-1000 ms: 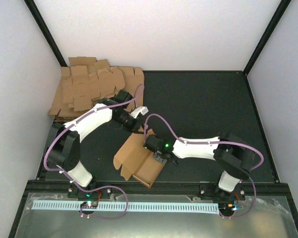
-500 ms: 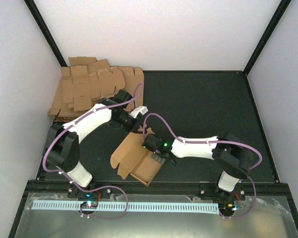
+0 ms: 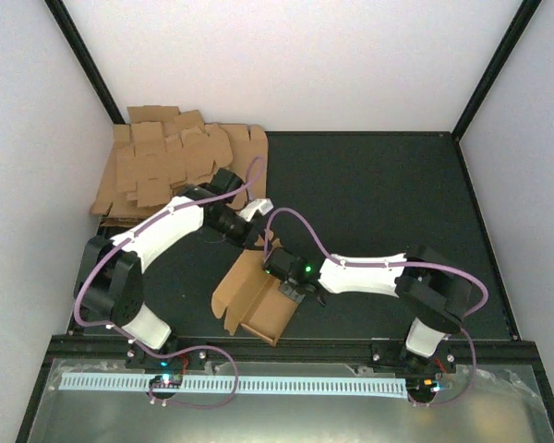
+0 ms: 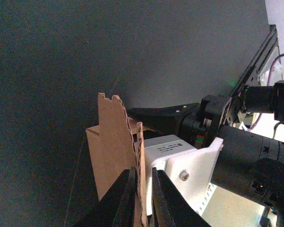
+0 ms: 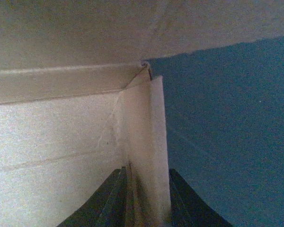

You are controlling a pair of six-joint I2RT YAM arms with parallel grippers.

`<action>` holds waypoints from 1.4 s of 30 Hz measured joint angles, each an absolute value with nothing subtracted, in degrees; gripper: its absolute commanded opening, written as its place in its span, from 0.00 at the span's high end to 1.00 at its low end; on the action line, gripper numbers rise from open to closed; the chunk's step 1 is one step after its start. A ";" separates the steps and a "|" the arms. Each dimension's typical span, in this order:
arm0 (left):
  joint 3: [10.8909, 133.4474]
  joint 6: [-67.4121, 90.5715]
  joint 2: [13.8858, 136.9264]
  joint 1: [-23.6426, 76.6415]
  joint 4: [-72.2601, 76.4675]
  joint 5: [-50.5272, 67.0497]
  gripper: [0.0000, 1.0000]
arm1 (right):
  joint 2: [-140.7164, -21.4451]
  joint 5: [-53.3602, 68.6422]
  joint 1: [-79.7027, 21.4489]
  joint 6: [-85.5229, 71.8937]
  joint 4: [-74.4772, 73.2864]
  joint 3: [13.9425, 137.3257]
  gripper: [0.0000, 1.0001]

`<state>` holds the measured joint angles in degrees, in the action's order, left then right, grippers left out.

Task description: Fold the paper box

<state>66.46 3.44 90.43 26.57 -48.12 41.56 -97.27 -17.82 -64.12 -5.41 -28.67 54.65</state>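
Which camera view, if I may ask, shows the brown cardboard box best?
Top external: the whole brown cardboard paper box shows there. Left wrist shows only one notched flap; right wrist only a close-up corner.

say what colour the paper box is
Plain brown cardboard, no print; the paper box shows best in the top external view.
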 measured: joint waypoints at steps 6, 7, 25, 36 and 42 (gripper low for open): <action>65.56 3.40 89.60 26.30 -47.97 41.45 0.91 | -97.14 -16.25 -64.12 -6.07 -26.57 54.59 0.76; 65.45 3.36 89.60 26.24 -48.01 41.21 0.91 | -97.06 -15.94 -64.12 -6.20 -26.02 54.48 0.76; 64.90 0.43 89.60 26.17 -49.17 32.71 0.92 | -94.78 -11.46 -62.59 -6.79 -16.62 48.95 0.75; 64.36 0.12 89.62 26.17 -48.23 30.61 0.92 | -97.25 -12.45 -62.61 -6.81 -17.15 50.06 0.98; 64.36 0.14 89.62 26.17 -48.21 30.70 0.92 | -97.25 -12.47 -62.61 -6.57 -17.12 50.13 0.98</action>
<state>64.36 0.14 89.62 26.17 -48.21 30.70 -97.25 -12.47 -62.61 -6.57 -17.12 50.13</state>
